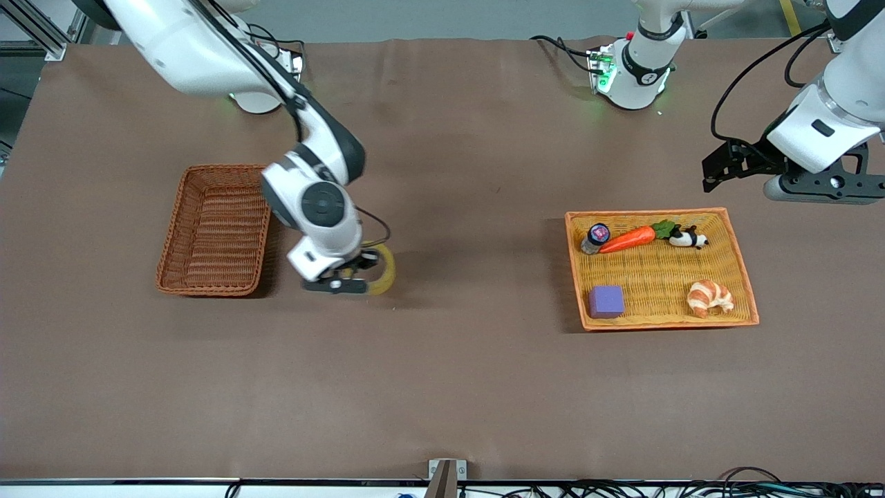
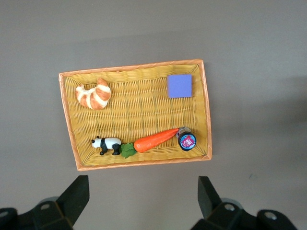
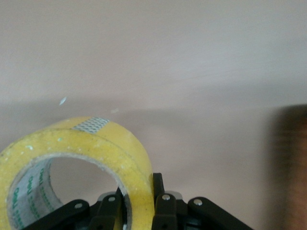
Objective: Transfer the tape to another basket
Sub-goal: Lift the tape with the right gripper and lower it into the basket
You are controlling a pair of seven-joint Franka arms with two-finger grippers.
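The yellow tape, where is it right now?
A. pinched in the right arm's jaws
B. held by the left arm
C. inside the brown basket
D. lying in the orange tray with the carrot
A: the right gripper has its jaws shut on the wall of the tape, beside the basket, not in it.
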